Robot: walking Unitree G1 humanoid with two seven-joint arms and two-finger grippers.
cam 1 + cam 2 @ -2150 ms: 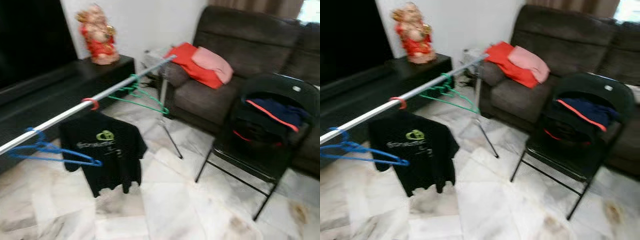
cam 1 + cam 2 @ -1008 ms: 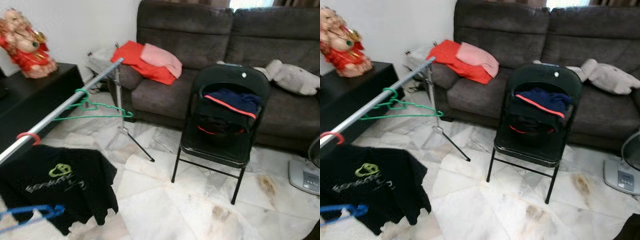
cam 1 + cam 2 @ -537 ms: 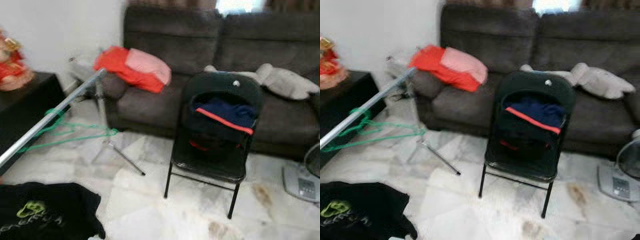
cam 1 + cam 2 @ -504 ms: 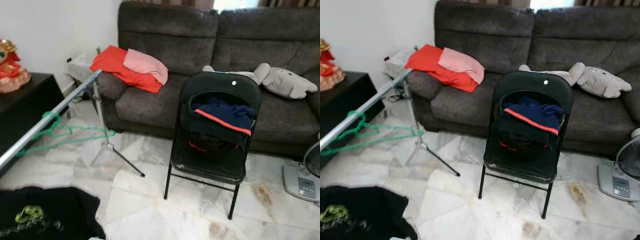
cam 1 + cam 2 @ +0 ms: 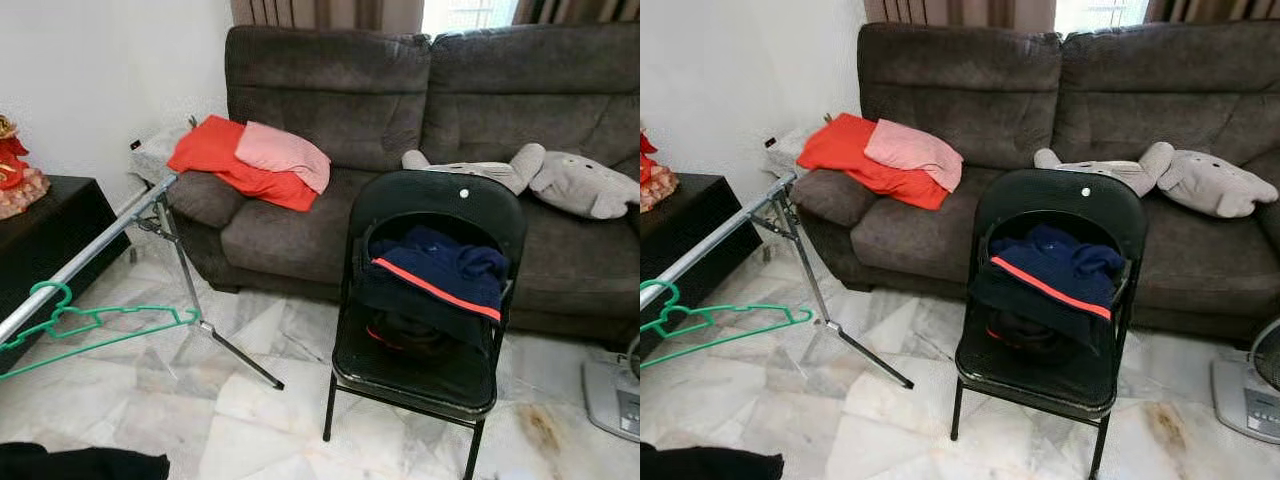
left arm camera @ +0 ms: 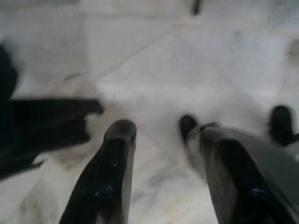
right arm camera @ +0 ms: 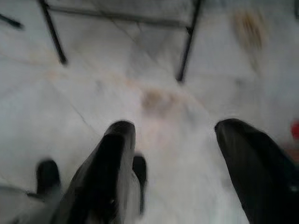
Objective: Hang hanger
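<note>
Both grippers, left [image 6: 161, 133] and right [image 7: 175, 135], gape empty, seemingly well apart from green hanger [image 5: 95, 325].

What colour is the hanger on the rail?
Green hanger; clearest in the left eye view.

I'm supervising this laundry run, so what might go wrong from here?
Both tools, left and right, are open and empty over the marble floor, so no hanger is in hand. The rack's splayed metal leg and the black folding chair stand close together, a likely snag or trip while walking.
</note>
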